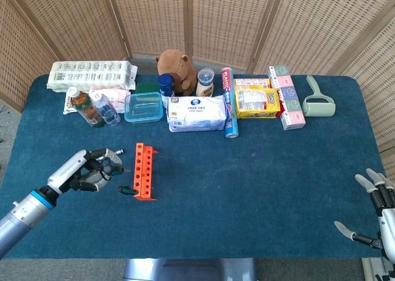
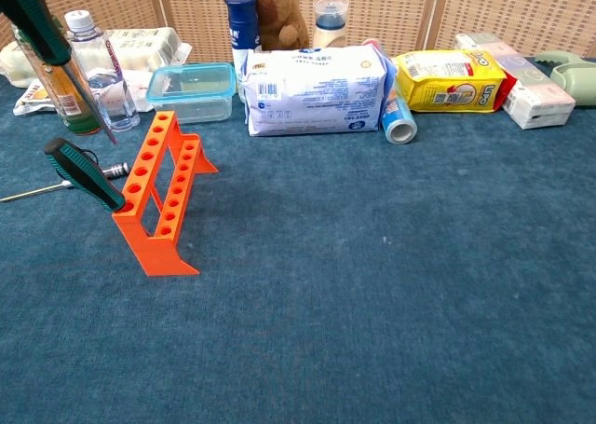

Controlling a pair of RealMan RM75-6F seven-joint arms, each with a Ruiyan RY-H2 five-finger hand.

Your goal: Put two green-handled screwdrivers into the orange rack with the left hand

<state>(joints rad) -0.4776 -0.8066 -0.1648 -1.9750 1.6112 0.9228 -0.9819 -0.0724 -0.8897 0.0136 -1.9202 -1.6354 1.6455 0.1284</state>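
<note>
At the far left of the head view, the left hand [image 1: 92, 168] is seen with its fingers [image 1: 103, 152] wrapped around one green-handled screwdriver [image 2: 37, 23]; in the chest view that handle sits at the upper left corner, its thin shaft slanting down toward the near-left end of the rack. A second green-handled screwdriver [image 2: 86, 174] is seen leaning in the nearest hole of the orange rack [image 2: 163, 189], its handle touching the frame. A bare metal shaft [image 2: 37, 192] is seen lying on the counter [image 2: 372, 284] just left of that handle — whether it belongs to a further tool cannot be told. One rack is counted, standing on the blue counter with two rows of holes, one of them filled.

Behind the rack, two bottles [image 2: 88, 70] stand side by side, with one clear lidded box [image 2: 193, 91] to their right. Further right are seen one white wipes pack [image 2: 317, 90], one brown plush animal [image 1: 177, 69] and one yellow packet [image 2: 449, 79].

At the far right edge of the head view, the right hand [image 1: 378, 213] is seen with its fingers spread apart — nothing is held in it.
</note>
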